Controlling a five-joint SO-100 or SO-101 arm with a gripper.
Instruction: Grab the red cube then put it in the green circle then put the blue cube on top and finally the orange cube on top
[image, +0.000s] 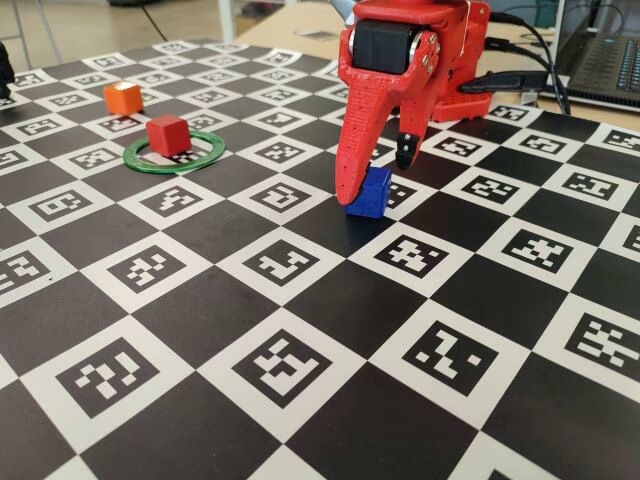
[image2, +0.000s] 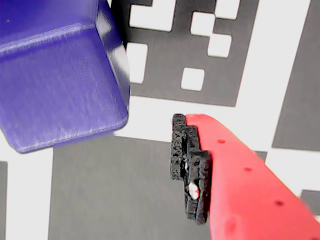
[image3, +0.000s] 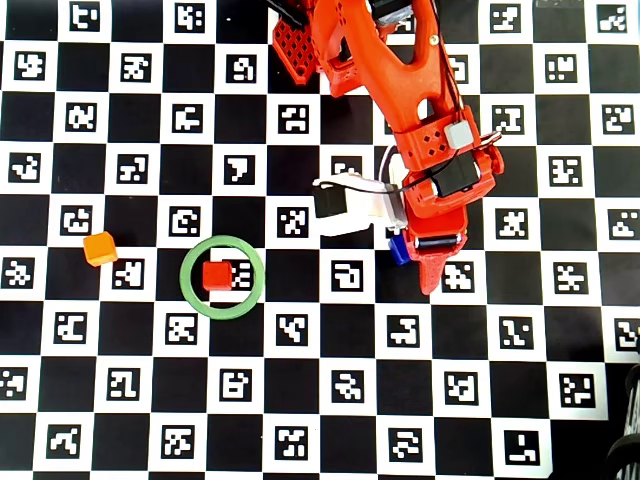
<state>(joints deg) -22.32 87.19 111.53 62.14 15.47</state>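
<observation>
Presently, nearest the fixed camera, the checkerboard mat (image: 300, 420) of black squares and coded markers lies bare up to its middle. There the gripper (image: 372, 172) stands tip-down over the blue cube (image: 369, 192), which rests on the mat roughly at its centre in the fixed view. The jaws are parted: the long red finger (image: 352, 130) touches or nearly touches the cube's left face, while the shorter black-padded fingertip (image: 405, 148) sits higher and behind it. In the wrist view the pad (image2: 187, 167) is clear of the cube (image2: 60, 75), with mat showing between them. Nothing is held.

Judgement: the cube looks rigid, light and smooth-faced, with slightly rounded edges; it should tolerate a firm squeeze but may twist or skid if caught on a corner. Best hold is across two opposite flat faces, low and centred.

Farther back, towards the mat's far-left corner, the red cube (image: 167, 134) already sits inside the green circle (image: 175, 154), offset towards one side in the overhead view. Beyond it, apart from the ring, stands the orange cube (image: 123, 97).
</observation>
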